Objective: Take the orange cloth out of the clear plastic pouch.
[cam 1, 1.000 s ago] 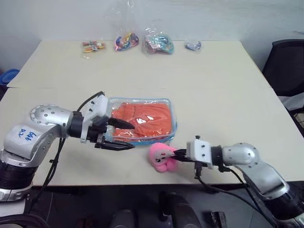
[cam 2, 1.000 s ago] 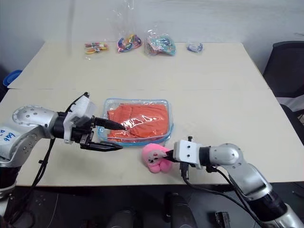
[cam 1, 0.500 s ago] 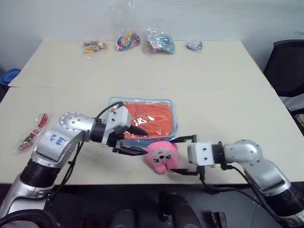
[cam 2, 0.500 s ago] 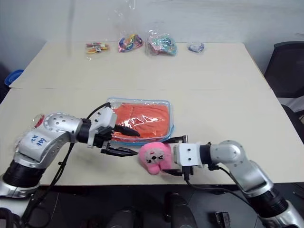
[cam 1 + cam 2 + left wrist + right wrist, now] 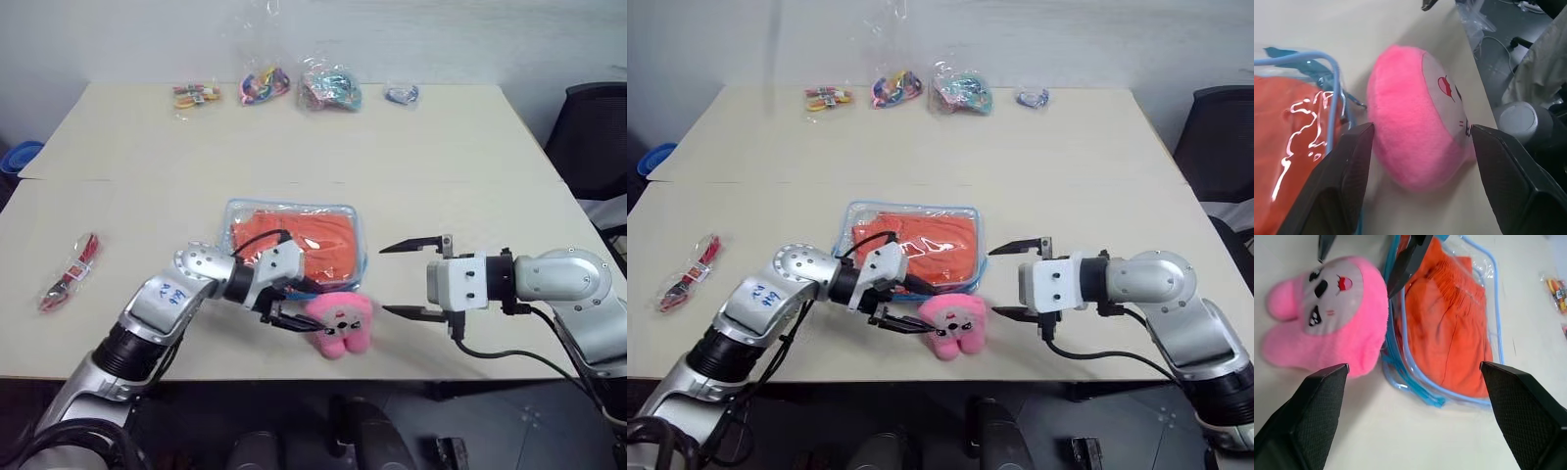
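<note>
Near the front edge of the table (image 5: 470, 176), the left gripper (image 5: 290, 309) is spread around the soft pink plush (image 5: 340, 320). Just behind, ribbed orange cloth (image 5: 294, 240) is kept inside the flat clear plastic pouch (image 5: 233, 211). The right gripper (image 5: 394, 279) is spread wide, empty.

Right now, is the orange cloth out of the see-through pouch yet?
Not yet. The orange cloth lies inside the clear plastic pouch on the table. The left gripper has open jaws around the pink plush toy; the right gripper hangs open, holding nothing. Unzipping the pouch and pulling the cloth out are left.
</note>
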You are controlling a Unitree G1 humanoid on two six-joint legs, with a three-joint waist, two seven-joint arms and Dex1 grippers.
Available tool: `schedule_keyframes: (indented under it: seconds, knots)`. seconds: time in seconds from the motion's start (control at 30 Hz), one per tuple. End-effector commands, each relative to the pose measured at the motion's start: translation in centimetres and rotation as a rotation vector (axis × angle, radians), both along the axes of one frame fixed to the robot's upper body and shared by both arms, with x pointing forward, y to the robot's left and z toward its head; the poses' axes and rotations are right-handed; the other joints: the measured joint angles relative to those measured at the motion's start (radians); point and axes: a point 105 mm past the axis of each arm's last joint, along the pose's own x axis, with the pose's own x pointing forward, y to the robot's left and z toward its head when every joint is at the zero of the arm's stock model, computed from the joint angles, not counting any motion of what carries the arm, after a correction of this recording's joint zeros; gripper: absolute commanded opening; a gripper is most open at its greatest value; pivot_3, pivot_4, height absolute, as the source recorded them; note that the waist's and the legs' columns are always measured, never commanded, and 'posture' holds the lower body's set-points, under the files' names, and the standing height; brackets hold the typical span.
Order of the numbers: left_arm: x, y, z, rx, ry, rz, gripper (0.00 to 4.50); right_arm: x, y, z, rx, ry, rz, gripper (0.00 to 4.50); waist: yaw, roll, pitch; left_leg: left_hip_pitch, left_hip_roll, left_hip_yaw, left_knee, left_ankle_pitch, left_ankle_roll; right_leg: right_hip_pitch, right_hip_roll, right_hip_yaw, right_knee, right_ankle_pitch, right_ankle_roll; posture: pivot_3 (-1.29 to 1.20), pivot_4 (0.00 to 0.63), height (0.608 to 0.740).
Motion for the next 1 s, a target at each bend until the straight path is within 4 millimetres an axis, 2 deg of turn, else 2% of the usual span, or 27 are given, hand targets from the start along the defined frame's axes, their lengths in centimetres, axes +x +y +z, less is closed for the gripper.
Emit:
schedule_keyframes:
  seconds: [0.03, 0.13, 0.43, 0.67, 0.8, 0.93, 1.0]
  knots:
    - [0.1, -0.4, -0.1, 0.018, -0.025, -0.006, 3.31, 0.2, -0.2, 0.8, -0.020, -0.070, 0.010, 4.47, -0.001, 0.000, 0.000, 0.000, 0.000, 0.000, 0.000, 0.000, 0.000, 0.000, 0.000, 0.000, 0.000, 0.000, 0.000, 0.00, 0.150, 0.740]
    - [0.0, -0.3, -0.3, 0.006, -0.015, 0.009, 2.70, 1.0, 0.1, 0.4, -0.034, -0.129, 0.007, 4.50, -0.005, 0.000, 0.000, 0.000, 0.001, 0.000, 0.000, 0.000, 0.000, 0.000, 0.000, 0.000, 0.000, 0.000, 0.000, 0.00, 0.150, 0.740]
    - [-0.1, 1.4, 0.4, 0.006, -0.011, 0.066, 0.02, 3.5, 3.0, -1.8, 0.001, -0.174, 0.056, 4.50, -0.004, 0.000, 0.000, 0.001, 0.001, 0.001, 0.000, 0.000, 0.000, 0.000, 0.000, 0.001, 0.002, 0.000, 0.000, 0.00, 0.150, 0.740]
    - [0.0, 1.6, 0.7, 0.007, -0.023, 0.107, 0.02, 5.7, 3.7, -2.2, -0.012, -0.223, 0.066, 4.50, -0.004, 0.000, 0.000, 0.001, 0.001, 0.001, 0.001, 0.000, 0.000, 0.000, -0.001, 0.001, 0.002, 0.000, 0.000, 0.00, 0.150, 0.740]
    - [-0.8, 2.4, 0.7, 0.019, -0.019, 0.086, 0.00, 6.6, 3.2, -2.0, -0.046, -0.257, 0.071, 3.58, -0.007, 0.000, 0.000, 0.001, 0.001, 0.001, 0.001, 0.000, 0.000, 0.000, -0.001, 0.001, 0.002, 0.000, -0.001, 0.00, 0.150, 0.740]
    - [-0.8, 2.8, 0.4, 0.034, -0.017, 0.111, 0.00, 6.6, 3.3, -1.8, -0.029, -0.250, 0.086, 3.58, -0.009, 0.000, 0.000, 0.001, 0.002, 0.001, 0.001, 0.000, 0.000, 0.000, 0.000, 0.001, 0.003, 0.000, -0.001, 0.00, 0.150, 0.740]
    - [-0.6, 2.8, 0.3, 0.037, -0.025, 0.124, 0.00, 6.7, 3.6, -1.7, -0.010, -0.240, 0.088, 3.05, -0.008, 0.000, 0.000, 0.001, 0.002, 0.001, 0.001, 0.000, 0.000, 0.000, -0.001, 0.001, 0.003, 0.000, -0.001, 0.00, 0.150, 0.740]
